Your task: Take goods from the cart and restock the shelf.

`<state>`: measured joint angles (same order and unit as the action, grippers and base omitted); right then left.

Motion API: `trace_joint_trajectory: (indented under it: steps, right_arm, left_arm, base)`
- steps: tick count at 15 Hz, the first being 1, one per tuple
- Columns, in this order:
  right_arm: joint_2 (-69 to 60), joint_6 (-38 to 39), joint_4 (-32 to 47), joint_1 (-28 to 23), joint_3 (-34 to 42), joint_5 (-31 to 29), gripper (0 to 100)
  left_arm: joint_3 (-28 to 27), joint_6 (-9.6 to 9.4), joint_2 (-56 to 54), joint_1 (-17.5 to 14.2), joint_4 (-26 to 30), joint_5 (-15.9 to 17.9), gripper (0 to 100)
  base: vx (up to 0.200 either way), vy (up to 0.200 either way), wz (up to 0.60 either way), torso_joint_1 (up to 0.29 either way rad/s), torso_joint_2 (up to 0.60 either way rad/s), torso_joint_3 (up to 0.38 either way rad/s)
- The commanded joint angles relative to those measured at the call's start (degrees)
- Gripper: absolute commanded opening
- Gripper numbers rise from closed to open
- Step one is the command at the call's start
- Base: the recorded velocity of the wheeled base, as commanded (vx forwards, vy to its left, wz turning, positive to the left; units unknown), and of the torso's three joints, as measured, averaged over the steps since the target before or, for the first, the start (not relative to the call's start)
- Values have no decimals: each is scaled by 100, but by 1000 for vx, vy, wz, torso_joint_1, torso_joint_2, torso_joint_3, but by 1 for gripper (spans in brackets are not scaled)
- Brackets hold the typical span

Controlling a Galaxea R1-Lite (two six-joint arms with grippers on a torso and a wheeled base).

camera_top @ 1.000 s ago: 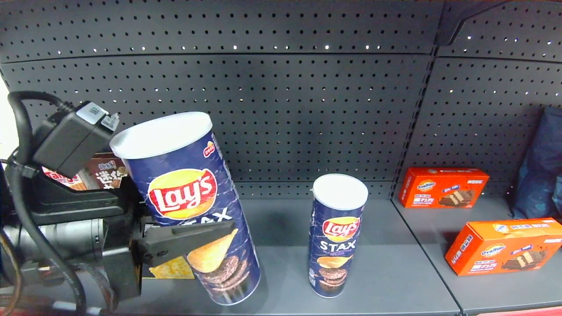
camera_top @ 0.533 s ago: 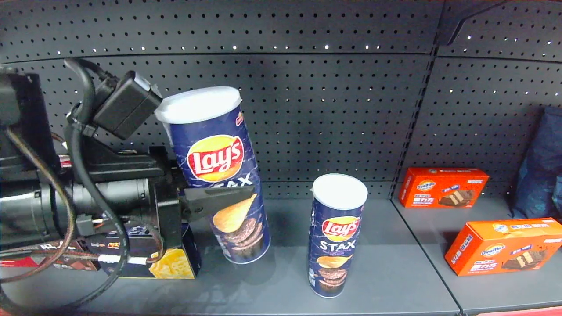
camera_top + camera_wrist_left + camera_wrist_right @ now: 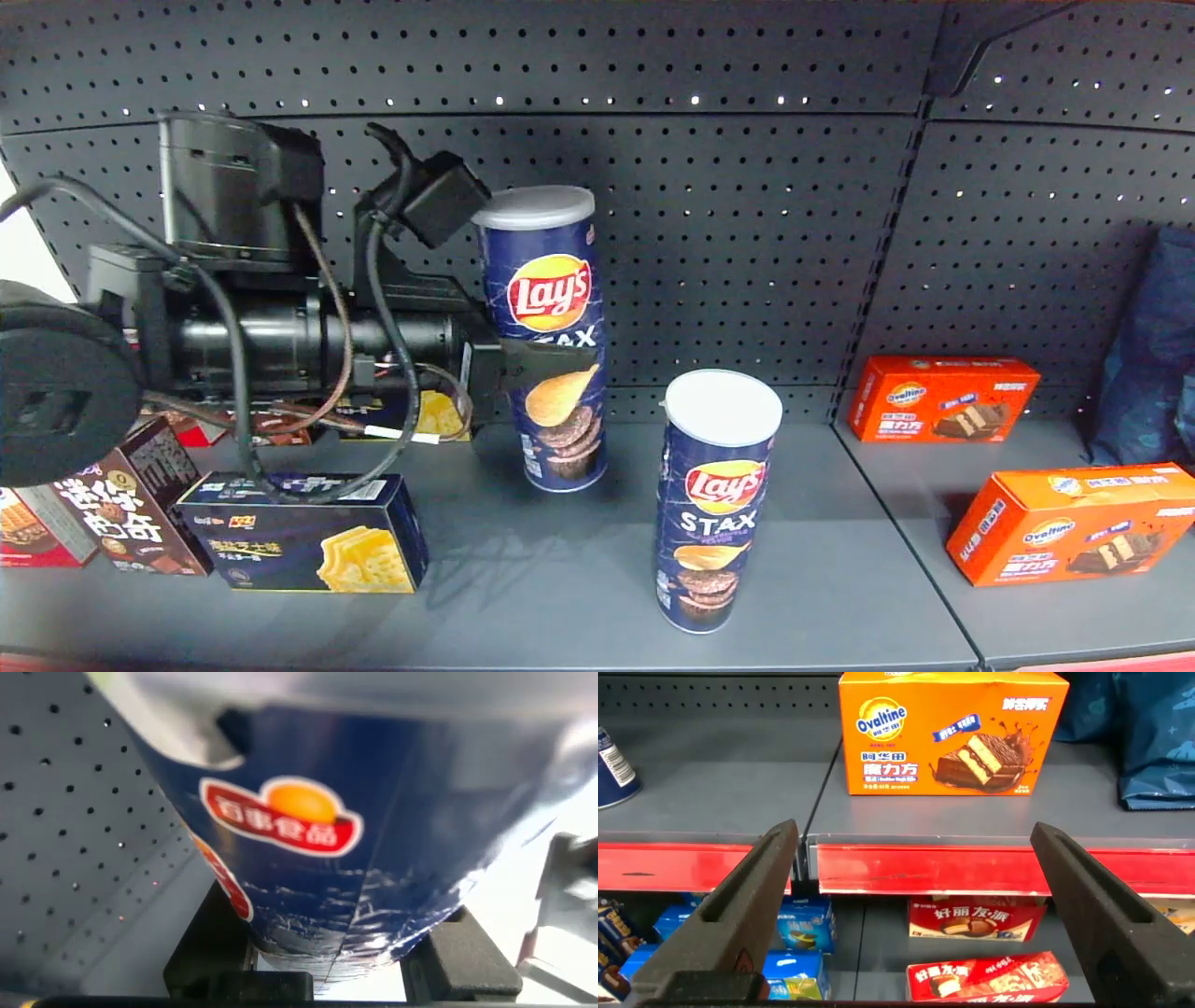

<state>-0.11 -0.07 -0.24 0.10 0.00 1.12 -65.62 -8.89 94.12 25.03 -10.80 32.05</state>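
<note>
My left gripper (image 3: 546,359) is shut on a dark blue chip can (image 3: 551,336) with a white lid, held upright in the air over the grey shelf (image 3: 523,579); its base is well above the shelf board. In the left wrist view the same chip can (image 3: 346,859) sits between the fingers (image 3: 467,961). A second identical chip can (image 3: 714,499) stands upright on the shelf, near the front and to the right. My right gripper (image 3: 915,915) hangs open in front of the shelf's red front edge (image 3: 971,868), with nothing between its fingers.
A dark blue cracker box (image 3: 308,546) and a brown snack box (image 3: 131,509) lie at the shelf's front left. Two orange cake boxes (image 3: 943,397) (image 3: 1074,523) sit on the right bay, beside a blue bag (image 3: 1153,345). The pegboard back wall (image 3: 709,233) is well behind the held can.
My left arm has carried the chip can away from the camera, rightward and deeper over the shelf, and turned it from tilted to upright. The standing can and boxes have not moved.
</note>
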Motion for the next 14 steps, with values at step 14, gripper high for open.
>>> trace_joint_trajectory:
  steps: [14]
  right_arm:
    - [11,-1,-2,-1,0,2,100]
  left_arm:
    - [-1093,-131,2172,-42,-748,21,0]
  base:
    - [0,0,0,0,0,0]
